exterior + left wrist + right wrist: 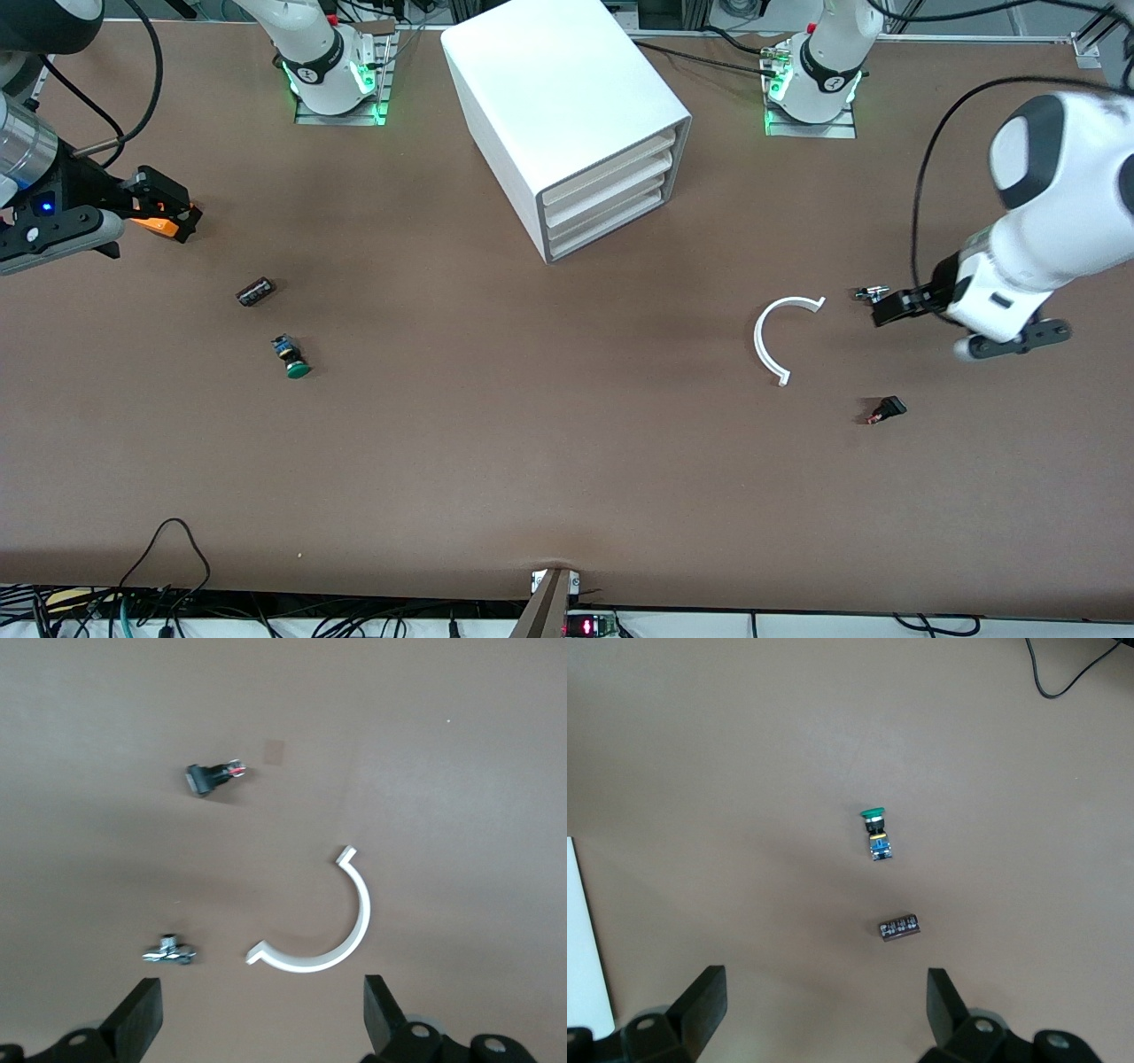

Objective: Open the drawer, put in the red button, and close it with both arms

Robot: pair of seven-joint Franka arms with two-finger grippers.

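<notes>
The white cabinet (pixel 567 106) stands midway between the two arm bases, its three cream-fronted drawers (pixel 611 199) all shut. No red-capped button shows in any view. A small black part with a red end (pixel 887 410) lies toward the left arm's end; it also shows in the left wrist view (pixel 213 777). My left gripper (pixel 886 308) is open and empty over the table beside a small metal part (pixel 870 291), fingers wide in the left wrist view (pixel 261 1019). My right gripper (pixel 173 213) is open and empty (pixel 824 1014) over the right arm's end.
A green-capped button (pixel 291 357) (pixel 874 831) and a dark cylinder (pixel 255 291) (pixel 899 927) lie toward the right arm's end. A white half-ring (pixel 780 337) (pixel 332 930) lies next to the left gripper. Cables run along the table's near edge (pixel 177 567).
</notes>
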